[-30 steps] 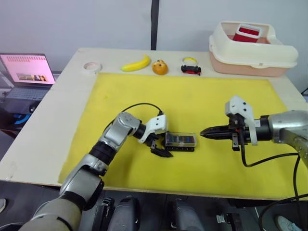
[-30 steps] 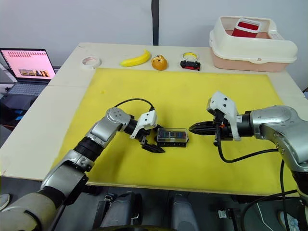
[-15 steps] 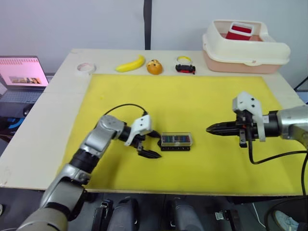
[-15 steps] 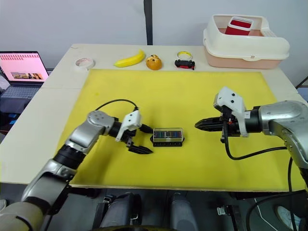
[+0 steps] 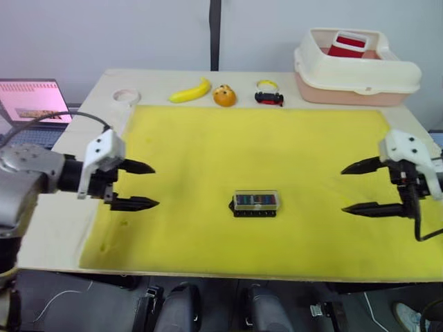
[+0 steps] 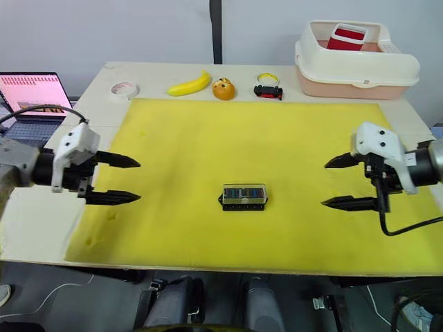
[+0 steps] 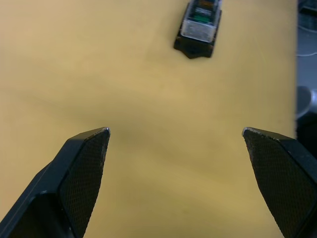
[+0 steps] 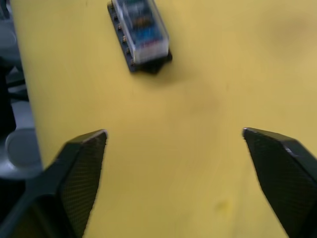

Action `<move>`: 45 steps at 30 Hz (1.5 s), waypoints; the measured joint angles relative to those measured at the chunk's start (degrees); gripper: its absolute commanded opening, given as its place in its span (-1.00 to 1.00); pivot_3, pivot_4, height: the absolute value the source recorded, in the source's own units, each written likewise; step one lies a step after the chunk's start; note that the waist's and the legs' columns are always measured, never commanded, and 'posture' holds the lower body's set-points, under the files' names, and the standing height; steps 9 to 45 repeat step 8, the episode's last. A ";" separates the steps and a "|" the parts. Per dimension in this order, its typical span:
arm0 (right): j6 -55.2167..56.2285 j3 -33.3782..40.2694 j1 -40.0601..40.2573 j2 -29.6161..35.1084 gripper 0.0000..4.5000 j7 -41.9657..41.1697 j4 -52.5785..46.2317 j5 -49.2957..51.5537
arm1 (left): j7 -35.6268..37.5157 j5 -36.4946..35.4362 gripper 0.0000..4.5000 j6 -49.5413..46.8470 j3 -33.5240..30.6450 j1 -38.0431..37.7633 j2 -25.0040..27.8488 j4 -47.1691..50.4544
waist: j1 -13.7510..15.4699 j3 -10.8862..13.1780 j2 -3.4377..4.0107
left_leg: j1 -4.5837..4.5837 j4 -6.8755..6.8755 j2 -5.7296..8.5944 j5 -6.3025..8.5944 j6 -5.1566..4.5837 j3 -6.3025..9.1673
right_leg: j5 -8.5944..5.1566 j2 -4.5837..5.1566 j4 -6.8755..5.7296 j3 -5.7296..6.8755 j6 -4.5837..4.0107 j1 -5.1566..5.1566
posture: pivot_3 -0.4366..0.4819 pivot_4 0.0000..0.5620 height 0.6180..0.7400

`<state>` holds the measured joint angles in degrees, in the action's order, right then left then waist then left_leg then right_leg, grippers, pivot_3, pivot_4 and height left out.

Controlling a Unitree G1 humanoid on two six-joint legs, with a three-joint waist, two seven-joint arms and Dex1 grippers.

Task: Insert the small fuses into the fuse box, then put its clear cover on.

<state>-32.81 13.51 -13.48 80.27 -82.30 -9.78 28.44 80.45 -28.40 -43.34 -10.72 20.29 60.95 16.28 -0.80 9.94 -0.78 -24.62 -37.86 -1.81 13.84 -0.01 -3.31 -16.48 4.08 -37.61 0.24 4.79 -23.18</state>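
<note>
Left end effector (image 5: pixel 136 185): hovered wide open at the yellow mat's (image 5: pixel 208 152) left edge, fingers pointing inward.
Right end effector (image 5: pixel 361 187): spread wide near the right edge, facing inward.
Fuse box (image 5: pixel 256 203): sat mid-mat between both, clear cover (image 5: pixel 257 200) on.

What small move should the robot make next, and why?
Probably none beyond holding both arms back. The fuse box lies alone on the yellow mat with the clear cover on it and coloured fuses under it, while the left tool and right tool stand open, far to either side.
</note>
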 measured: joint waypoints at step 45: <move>2.13 0.77 -0.77 0.01 0.98 -0.90 1.18 -1.23 | -1.75 -2.53 1.00 1.64 -2.09 -3.00 1.58 1.69 | 0.12 0.02 0.06 | 0.02 0.01 0.01 0.00 0.01 -0.05 | -0.01 0.02 -0.01 -0.02 -0.01 -0.03 | -0.05 -0.47 1.00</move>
